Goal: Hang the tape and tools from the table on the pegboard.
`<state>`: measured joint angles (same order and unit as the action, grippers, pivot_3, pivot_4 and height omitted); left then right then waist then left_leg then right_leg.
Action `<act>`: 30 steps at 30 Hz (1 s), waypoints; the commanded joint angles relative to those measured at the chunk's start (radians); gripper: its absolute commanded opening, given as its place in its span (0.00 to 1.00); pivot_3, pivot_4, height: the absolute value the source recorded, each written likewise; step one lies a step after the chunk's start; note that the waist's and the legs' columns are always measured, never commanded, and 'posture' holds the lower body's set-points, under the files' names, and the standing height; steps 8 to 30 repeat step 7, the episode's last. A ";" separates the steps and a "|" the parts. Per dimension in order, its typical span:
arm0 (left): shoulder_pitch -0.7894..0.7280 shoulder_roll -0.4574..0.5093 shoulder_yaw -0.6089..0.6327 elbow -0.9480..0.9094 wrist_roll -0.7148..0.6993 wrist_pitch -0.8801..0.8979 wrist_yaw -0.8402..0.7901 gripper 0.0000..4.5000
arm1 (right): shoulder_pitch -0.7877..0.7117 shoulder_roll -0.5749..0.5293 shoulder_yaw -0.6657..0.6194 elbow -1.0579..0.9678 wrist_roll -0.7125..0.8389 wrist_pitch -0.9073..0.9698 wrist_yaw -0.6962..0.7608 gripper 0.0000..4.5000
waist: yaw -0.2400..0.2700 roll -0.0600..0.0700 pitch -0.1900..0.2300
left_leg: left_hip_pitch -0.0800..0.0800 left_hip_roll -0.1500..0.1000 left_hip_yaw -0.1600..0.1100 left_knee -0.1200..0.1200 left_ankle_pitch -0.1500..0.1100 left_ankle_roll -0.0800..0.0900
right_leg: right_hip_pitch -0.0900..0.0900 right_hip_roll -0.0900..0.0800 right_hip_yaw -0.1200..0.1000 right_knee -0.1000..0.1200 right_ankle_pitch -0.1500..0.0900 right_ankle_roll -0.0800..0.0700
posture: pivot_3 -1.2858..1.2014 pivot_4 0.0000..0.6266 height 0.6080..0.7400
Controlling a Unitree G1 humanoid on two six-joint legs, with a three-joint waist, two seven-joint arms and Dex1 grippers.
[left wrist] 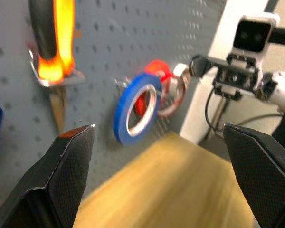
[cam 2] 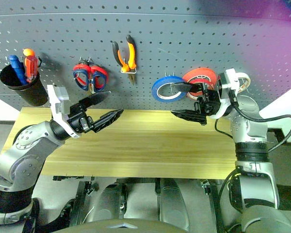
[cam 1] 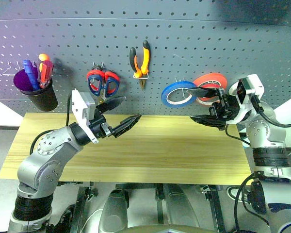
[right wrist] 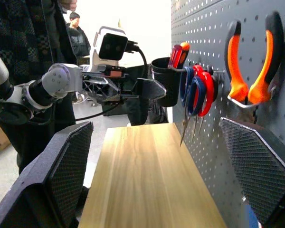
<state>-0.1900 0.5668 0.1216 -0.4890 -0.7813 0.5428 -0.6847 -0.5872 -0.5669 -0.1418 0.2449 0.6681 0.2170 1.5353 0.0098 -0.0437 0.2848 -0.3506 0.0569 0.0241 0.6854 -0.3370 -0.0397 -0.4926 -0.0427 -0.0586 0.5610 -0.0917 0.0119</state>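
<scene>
Bench (cam 1: 160,150): light yellowish wood planks, visible grain, smooth with a soft sheen. Pegboard (cam 1: 194,43) behind bench: dark grey perforated panel, matt, looks like painted metal. Pliers (cam 1: 140,60) on pegboard: glossy black-and-orange handles, dull steel hook. Blue tape (cam 1: 178,94) on pegboard: smooth, slightly shiny. Left pincer (left wrist: 156,175) finger pads (left wrist: 69,161) over bench: black, finely textured, matt.

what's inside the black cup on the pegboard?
The black cup holds a blue-handled screwdriver and an orange-handled screwdriver, handles up. Their shafts and tips are hidden by the cup wall.
</scene>
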 commanded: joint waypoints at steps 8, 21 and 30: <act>0.065 0.000 -0.066 0.206 0.127 -0.129 -0.194 1.00 | 0.187 0.032 0.021 -0.105 -0.085 -0.111 -0.089 1.00 | -0.004 0.000 -0.006 | 0.000 0.000 0.000 0.000 0.000 0.000 | 0.000 0.000 0.000 -0.001 0.000 0.000 | 0.51 0.26 0.95; 0.065 0.000 -0.066 0.206 0.127 -0.129 -0.194 1.00 | 0.187 0.032 0.021 -0.105 -0.085 -0.111 -0.089 1.00 | -0.004 0.000 -0.006 | 0.000 0.000 0.000 0.000 0.000 0.000 | 0.000 0.000 0.000 -0.001 0.000 0.000 | 0.51 0.26 0.95; 0.065 0.000 -0.066 0.206 0.127 -0.129 -0.194 1.00 | 0.187 0.032 0.021 -0.105 -0.085 -0.111 -0.089 1.00 | -0.004 0.000 -0.006 | 0.000 0.000 0.000 0.000 0.000 0.000 | 0.000 0.000 0.000 -0.001 0.000 0.000 | 0.51 0.26 0.95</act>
